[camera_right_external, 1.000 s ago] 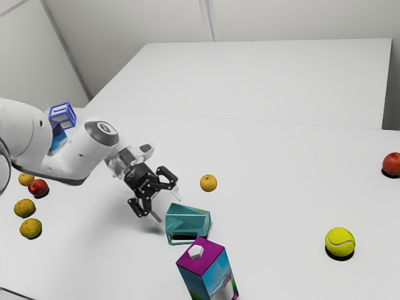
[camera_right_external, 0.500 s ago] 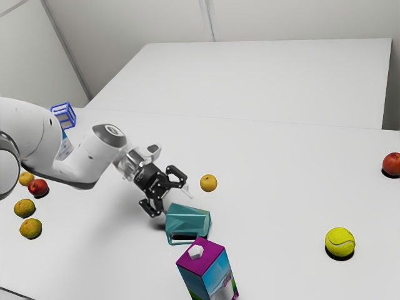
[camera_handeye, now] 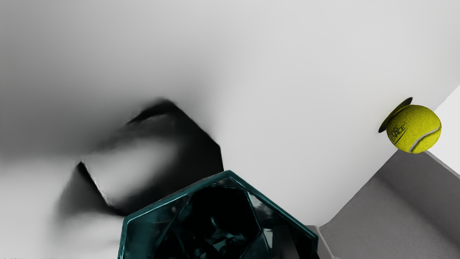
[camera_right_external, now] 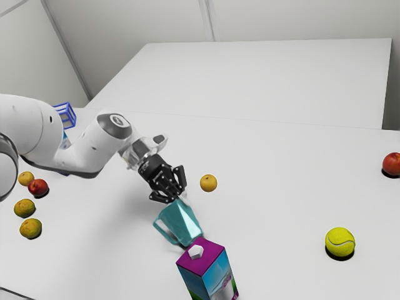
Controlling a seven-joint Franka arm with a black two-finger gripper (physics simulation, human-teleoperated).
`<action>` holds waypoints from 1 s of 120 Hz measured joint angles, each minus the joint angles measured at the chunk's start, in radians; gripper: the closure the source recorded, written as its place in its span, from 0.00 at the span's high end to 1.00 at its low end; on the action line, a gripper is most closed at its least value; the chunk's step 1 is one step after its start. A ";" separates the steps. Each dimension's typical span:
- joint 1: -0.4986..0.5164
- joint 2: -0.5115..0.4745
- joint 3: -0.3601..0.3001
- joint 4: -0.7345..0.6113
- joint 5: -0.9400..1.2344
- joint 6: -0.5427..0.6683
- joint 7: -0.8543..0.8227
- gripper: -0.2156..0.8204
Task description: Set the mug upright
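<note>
My gripper [camera_right_external: 179, 196] is above the teal faceted mug [camera_right_external: 182, 224] in the exterior view, its fingers drawn close together at the rim. The mug hangs tilted, mouth up toward my hand, its handle toward the exterior view's left and its base low beside the carton. In the wrist view the mug [camera_handeye: 147, 233] opens toward the camera. There my gripper [camera_handeye: 304, 242] has one finger inside the mouth and the other outside, with the mug's wall pinched between them. A dark mug-shaped shadow lies on the table beside it.
A purple-topped carton [camera_right_external: 201, 256] stands right by the mug's base. An orange fruit [camera_right_external: 208, 182] lies near the gripper. A tennis ball [camera_right_external: 340, 242] and a red apple [camera_right_external: 392, 164] are toward the exterior view's right; several fruits and a blue-framed cube [camera_right_external: 65, 115] are toward its left.
My hand has moved toward the exterior view's right and the fingers have closed on the mug's rim. The mug, earlier lying on its side, has swung up to a tilt, its handle now toward the left.
</note>
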 joint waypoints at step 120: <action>-0.077 -0.124 -0.073 0.113 0.850 0.192 -0.043 0.03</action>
